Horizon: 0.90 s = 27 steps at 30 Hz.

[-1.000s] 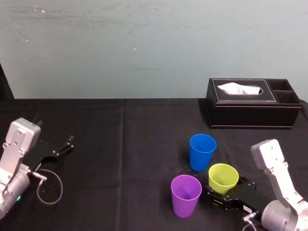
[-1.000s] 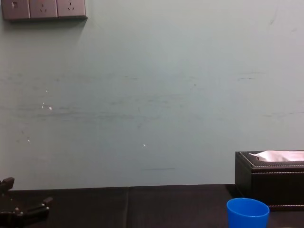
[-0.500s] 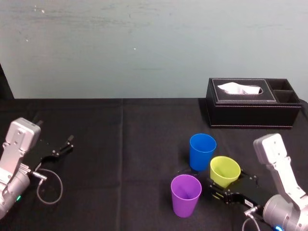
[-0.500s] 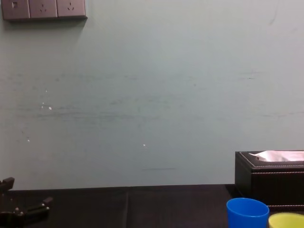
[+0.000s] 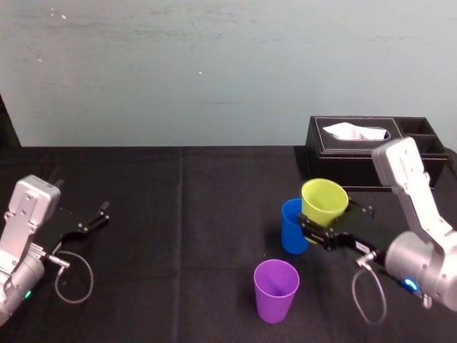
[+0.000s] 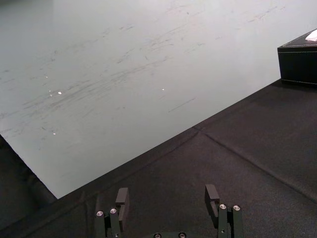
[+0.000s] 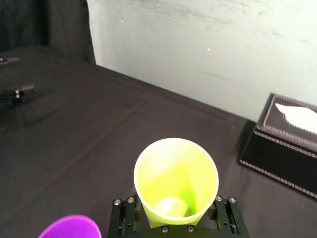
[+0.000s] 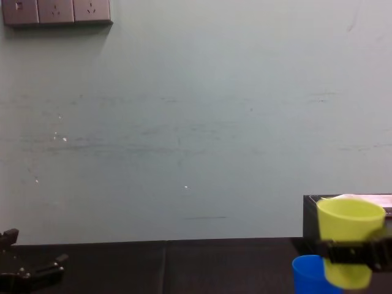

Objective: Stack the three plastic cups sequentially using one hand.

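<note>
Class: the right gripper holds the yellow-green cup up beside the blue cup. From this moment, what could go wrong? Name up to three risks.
1. The yellow-green cup, held by the right gripper, hangs right of the blue cup, not over its mouth; lowered now, it could strike the rim and tip the blue cup.
2. The grip is on a smooth tapered wall, so the cup might slip.
The left gripper rests open at the left.

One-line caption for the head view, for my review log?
Right gripper holds the yellow-green cup aloft beside the blue cup; purple cup stands nearer; left gripper rests open at left.
</note>
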{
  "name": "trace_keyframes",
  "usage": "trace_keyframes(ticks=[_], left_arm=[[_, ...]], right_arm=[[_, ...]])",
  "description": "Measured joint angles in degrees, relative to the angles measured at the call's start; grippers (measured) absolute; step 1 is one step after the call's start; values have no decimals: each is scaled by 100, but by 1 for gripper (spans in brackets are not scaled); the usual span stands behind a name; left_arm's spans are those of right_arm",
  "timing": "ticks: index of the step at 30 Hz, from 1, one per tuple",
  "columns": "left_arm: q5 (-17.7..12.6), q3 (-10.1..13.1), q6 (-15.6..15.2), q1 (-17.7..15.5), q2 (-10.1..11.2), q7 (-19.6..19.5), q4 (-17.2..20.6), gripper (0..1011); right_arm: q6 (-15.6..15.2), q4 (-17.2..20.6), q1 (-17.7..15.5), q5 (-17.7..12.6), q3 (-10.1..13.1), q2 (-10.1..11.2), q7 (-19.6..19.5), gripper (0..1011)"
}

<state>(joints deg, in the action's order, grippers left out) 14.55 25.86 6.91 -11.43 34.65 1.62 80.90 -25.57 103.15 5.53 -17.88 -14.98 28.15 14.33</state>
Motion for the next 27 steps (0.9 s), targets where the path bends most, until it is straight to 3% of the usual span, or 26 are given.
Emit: trace_keyframes(ticks=[10,27], left_arm=[[0,0,0,0,0,0,0,1000],[0,0,0,0,0,0,0,1000]], right_arm=[[-255,-344,651,89,-161,-344,144,719],[-319,-834,986,169,-165,-571,163,719]])
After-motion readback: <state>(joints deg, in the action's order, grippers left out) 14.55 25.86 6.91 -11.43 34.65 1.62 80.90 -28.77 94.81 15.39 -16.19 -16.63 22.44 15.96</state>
